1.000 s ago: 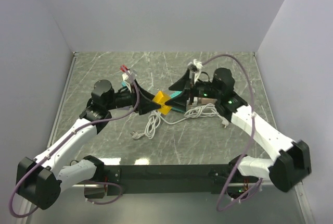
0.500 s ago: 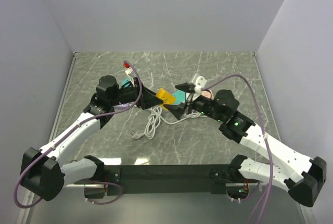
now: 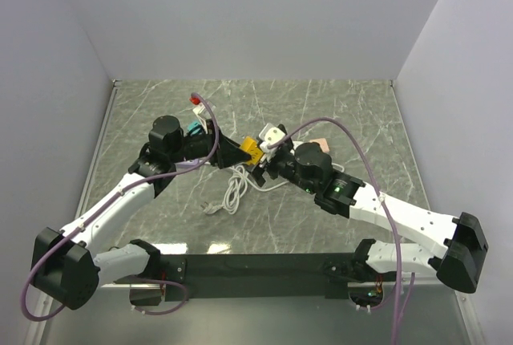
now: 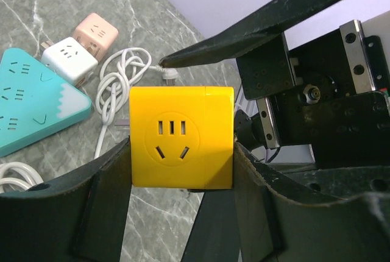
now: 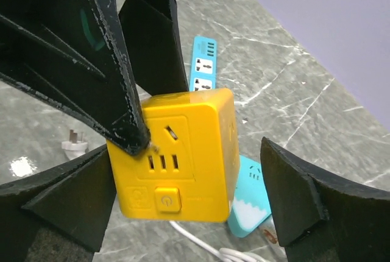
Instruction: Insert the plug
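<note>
Top external: right arm point(image 3: 377, 204) nearer yellow cube point(image 3: 250, 148)

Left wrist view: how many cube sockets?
3. The yellow cube is clamped in the left gripper; the white cube and pink cube sit side by side on the table, upper left. Others may hide behind the arms.

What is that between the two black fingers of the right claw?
The yellow socket cube, held by the left gripper, sits between the open fingers of the right gripper. The right wrist view shows it.
</note>
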